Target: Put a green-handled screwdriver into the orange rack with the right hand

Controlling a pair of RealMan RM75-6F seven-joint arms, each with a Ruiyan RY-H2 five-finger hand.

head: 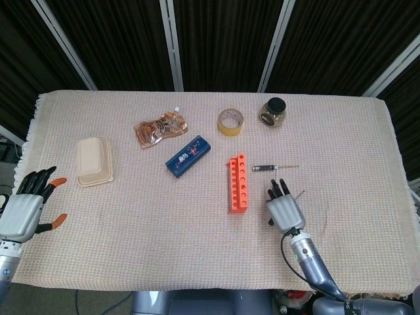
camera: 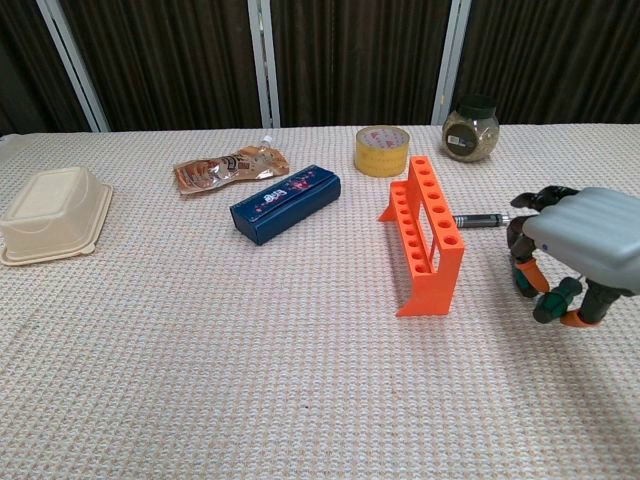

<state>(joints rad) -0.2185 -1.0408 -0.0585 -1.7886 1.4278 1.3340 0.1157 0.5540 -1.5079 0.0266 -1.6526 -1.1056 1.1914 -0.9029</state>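
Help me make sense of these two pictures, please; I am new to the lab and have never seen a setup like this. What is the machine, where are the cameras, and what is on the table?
It is a robot with two arms, each ending in a hand with fingers, steered remotely by a person. One picture looks down from its head, the other looks forward from its chest.

The right hand has closed around a green-handled screwdriver, lifted just off the cloth. The left hand waits open at the table edge.

On the cloth-covered table are an orange rack with a row of holes, a dark screwdriver beside it, a blue case, a snack pouch, a tape roll, a jar and a beige box.
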